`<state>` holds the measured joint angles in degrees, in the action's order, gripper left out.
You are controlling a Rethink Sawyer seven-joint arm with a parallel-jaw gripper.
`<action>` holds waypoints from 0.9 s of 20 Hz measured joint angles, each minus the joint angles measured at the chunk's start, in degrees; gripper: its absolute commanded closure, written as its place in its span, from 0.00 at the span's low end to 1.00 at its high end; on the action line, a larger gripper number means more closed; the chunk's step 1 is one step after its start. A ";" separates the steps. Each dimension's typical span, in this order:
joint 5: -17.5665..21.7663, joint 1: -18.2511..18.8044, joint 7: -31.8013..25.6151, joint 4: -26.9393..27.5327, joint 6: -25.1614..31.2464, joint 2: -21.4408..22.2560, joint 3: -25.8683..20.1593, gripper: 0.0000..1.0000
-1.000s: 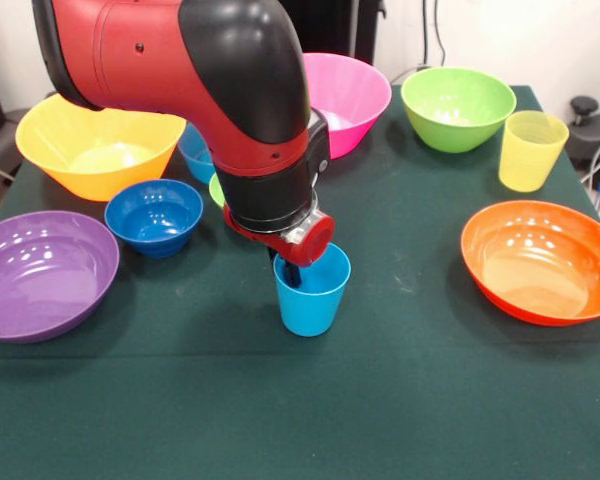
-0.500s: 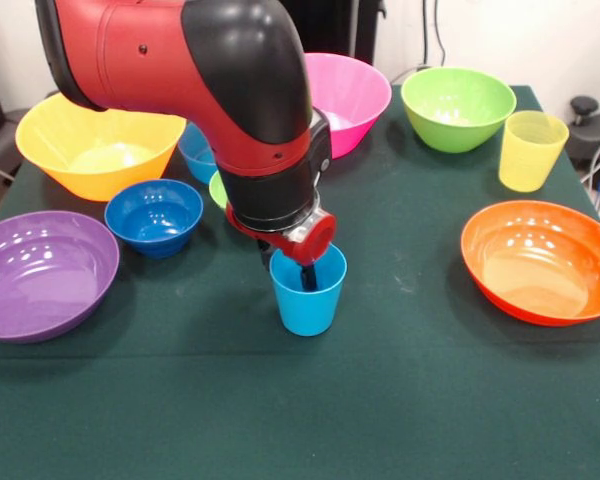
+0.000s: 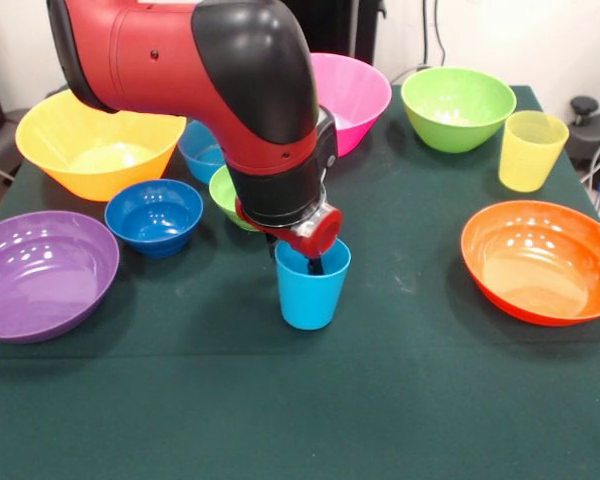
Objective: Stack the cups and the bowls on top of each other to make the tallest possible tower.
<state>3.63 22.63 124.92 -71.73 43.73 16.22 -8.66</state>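
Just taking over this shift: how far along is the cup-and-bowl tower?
Nothing is stacked yet. The gripper reaches into the light blue cup, which stands on the table; its grip is hidden. The yellow cup, dark blue bowl and other bowls sit apart, so the whole tower remains.

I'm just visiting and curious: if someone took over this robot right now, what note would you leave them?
Gripper: reaching into the blue cup at mid-table; whether it grips is hidden.
Around it: dark blue bowl, lime bowl and light blue bowl partly behind the arm, yellow cup, plus yellow-orange, purple, pink, green and orange bowls.
Done: nothing stacked.
Left: the whole tower.
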 measured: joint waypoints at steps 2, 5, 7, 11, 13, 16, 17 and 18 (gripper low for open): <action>0.00 0.00 0.00 -0.34 -0.24 0.12 0.00 0.00; 0.01 0.00 0.00 -0.88 -0.75 0.33 -0.01 0.00; 0.02 0.02 0.00 -1.47 -1.51 0.61 -0.01 0.00; 0.04 0.09 0.00 -2.14 -1.81 1.44 0.00 0.00; 0.04 0.22 0.00 -2.39 -1.81 2.28 -0.01 0.00; 0.04 0.45 0.00 -2.39 -1.81 2.90 -0.01 0.00; 0.04 0.59 0.00 -2.39 -1.81 3.15 -0.01 0.00; 0.04 1.00 0.00 -2.39 -1.81 3.52 -0.01 0.00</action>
<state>3.66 23.63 124.92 -74.12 41.92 19.74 -8.67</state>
